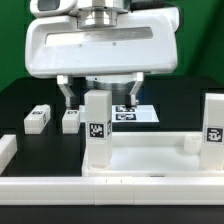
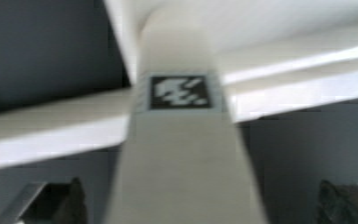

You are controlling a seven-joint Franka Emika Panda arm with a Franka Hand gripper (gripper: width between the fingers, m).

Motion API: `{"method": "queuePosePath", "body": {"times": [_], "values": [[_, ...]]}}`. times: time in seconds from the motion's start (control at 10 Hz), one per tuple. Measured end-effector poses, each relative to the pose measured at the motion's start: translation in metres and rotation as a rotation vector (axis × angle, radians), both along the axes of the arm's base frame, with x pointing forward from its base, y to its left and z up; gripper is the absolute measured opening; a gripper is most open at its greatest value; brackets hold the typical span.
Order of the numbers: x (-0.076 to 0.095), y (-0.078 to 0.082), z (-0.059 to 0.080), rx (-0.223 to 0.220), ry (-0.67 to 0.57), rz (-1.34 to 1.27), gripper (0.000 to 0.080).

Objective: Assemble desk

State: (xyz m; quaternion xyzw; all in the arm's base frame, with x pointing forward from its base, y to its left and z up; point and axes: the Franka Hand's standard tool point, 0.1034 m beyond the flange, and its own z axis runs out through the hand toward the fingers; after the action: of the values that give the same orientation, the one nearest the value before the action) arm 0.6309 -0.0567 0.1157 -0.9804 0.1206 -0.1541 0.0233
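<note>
Gripper [image 1: 100,100]: white rounded boxy housing [image 1: 95,48], ribbed grey metal flange [image 1: 98,14] above the housing, two slim grey fingers [image 1: 67,95] below it.

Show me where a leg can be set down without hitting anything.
Bare black table lies between the marker board and the upright leg at the exterior view's right. The tabletop floor between both upright legs is free too. It is crowded around the open gripper, the other upright leg and the two loose legs.
</note>
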Motion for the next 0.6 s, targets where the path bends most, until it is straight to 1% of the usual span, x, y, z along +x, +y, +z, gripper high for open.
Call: {"method": "queuePosePath", "body": {"times": [0.1,0.2,0.3,0.4,0.5,0.6], "values": [[0.006,0.003,0.003,0.047,0.078,-0.006,0.0648],[0.009,0.002,0.0,0.071,0.135,-0.009,0.0648],[0.003,0.005,-0.004,0.103,0.22,-0.001,0.0648],[0.005,0.0,-0.006,0.104,0.241,0.004,0.0648],[0.002,-0.009,-0.008,0.098,0.245,0.003,0.0648],[-0.001,-0.013,-0.004,0.098,0.247,-0.004,0.0648]]}}
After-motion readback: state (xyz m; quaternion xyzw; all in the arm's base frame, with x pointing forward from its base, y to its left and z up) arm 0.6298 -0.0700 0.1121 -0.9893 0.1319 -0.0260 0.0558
